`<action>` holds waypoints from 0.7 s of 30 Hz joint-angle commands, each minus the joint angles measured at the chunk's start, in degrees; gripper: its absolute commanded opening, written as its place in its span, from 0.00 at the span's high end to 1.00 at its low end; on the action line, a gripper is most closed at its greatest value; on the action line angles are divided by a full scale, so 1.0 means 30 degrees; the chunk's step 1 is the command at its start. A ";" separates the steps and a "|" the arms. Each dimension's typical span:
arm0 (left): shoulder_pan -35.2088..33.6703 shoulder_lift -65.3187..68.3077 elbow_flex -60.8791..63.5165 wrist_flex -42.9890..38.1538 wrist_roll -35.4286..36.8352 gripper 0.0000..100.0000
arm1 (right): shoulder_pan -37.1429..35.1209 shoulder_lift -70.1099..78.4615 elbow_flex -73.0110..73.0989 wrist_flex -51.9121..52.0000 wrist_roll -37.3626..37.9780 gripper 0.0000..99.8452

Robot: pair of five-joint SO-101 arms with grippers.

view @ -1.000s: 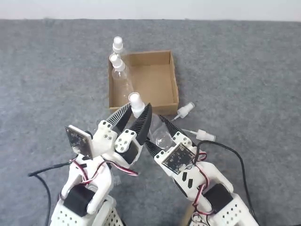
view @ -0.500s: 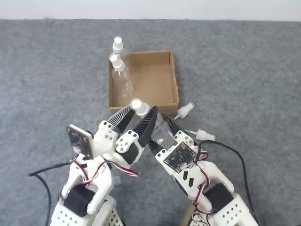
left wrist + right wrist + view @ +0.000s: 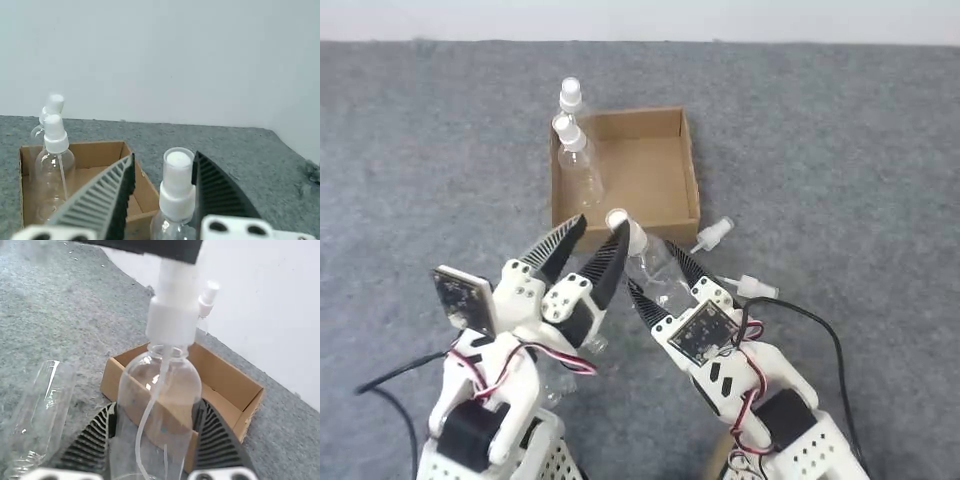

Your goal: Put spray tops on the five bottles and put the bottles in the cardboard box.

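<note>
My right gripper (image 3: 650, 265) is shut on the body of a clear bottle (image 3: 160, 390), holding it upright just in front of the cardboard box (image 3: 692, 170). A white spray top (image 3: 617, 222) sits on the bottle's neck. My left gripper (image 3: 603, 224) is open around that top (image 3: 176, 180); one finger is close beside it and the other stands well apart. A second bottle (image 3: 578, 165) with a spray top stands in the box's left corner. A third bottle (image 3: 570, 95) with a top stands in the box, behind the second.
Two loose spray tops (image 3: 712, 236) (image 3: 750, 287) lie on the grey carpet right of the held bottle. An uncapped clear bottle (image 3: 40, 410) lies on its side near the left gripper. Open carpet stretches to the far left and right.
The left gripper, shut on the spray top a second ago, has opened and its arm has drawn back to the left. The bottle stays in the right gripper, leaning slightly.
</note>
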 commanded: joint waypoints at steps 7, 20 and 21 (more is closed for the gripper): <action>-0.2139 -0.0381 -0.1802 0.0088 -0.0176 0.83 | 0.0190 -0.0454 0.0410 -0.0132 -0.0205 0.99; -0.3780 -0.0381 -0.0601 -0.0850 -0.0264 0.83 | 0.0220 -0.0484 -0.0205 -0.0308 -0.0205 0.99; -0.3780 -0.0381 -0.0278 -0.1172 -0.0264 0.83 | 0.0220 -0.0484 -0.0205 -0.0308 -0.0205 0.99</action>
